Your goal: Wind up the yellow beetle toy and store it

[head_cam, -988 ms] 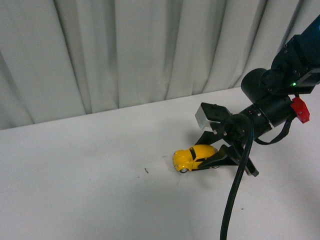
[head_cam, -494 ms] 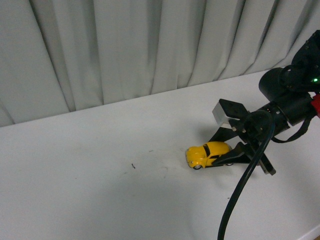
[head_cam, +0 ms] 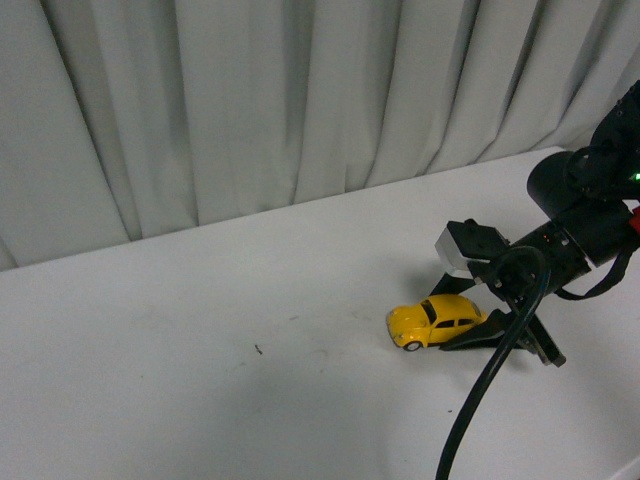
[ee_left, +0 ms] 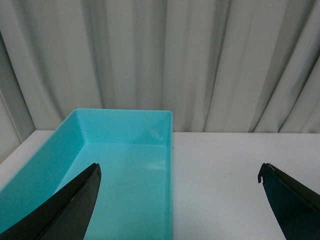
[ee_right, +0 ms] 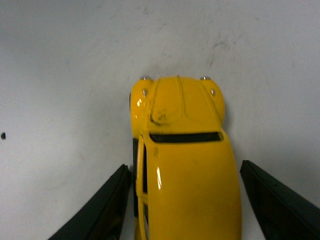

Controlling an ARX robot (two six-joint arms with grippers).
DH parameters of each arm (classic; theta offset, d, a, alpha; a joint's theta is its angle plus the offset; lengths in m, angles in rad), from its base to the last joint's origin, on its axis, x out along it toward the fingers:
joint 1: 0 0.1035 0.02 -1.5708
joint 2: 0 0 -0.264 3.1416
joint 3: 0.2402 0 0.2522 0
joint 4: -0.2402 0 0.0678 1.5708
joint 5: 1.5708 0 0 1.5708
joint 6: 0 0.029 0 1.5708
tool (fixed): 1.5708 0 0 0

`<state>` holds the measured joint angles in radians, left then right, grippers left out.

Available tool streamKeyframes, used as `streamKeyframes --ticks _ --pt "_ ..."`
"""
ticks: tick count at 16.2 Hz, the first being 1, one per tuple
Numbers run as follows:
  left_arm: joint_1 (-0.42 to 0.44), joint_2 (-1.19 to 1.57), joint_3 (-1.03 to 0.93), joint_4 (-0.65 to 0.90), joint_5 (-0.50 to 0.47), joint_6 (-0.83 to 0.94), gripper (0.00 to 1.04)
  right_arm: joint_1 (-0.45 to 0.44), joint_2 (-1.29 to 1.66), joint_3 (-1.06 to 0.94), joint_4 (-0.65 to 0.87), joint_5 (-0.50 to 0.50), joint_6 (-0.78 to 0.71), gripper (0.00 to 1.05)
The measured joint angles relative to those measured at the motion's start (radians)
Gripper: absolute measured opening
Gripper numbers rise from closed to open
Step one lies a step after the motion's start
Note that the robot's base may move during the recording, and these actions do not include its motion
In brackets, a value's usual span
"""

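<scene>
The yellow beetle toy stands on its wheels on the white table, right of the middle. My right gripper is shut on its rear half, its black fingers on both flanks. In the right wrist view the toy fills the middle, hood pointing away, between the two fingers. My left gripper is open and empty. It hangs above the table beside a turquoise bin. The left arm is out of the front view.
Grey curtains hang behind the table's far edge. A black cable runs from the right arm toward the near edge. A small dark speck lies on the table left of the toy. The turquoise bin holds nothing that I can see.
The front view has swung, so the scene shifts. The toy and my right gripper sit further right and lower in the picture. The toy stays held between the fingers on the table.
</scene>
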<state>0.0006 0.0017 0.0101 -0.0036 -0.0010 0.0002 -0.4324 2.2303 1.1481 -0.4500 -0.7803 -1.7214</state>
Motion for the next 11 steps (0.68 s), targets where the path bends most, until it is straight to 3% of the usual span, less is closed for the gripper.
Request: streamKeyframes --ticks 4,11 --pt "0.000 0.000 0.000 0.000 0.000 0.000 0.98 -0.001 0.000 0.011 0.011 0.002 0.004 1.00" --pt "0.000 0.000 0.000 0.000 0.000 0.000 0.98 -0.001 0.000 0.012 0.026 0.002 0.022 0.98"
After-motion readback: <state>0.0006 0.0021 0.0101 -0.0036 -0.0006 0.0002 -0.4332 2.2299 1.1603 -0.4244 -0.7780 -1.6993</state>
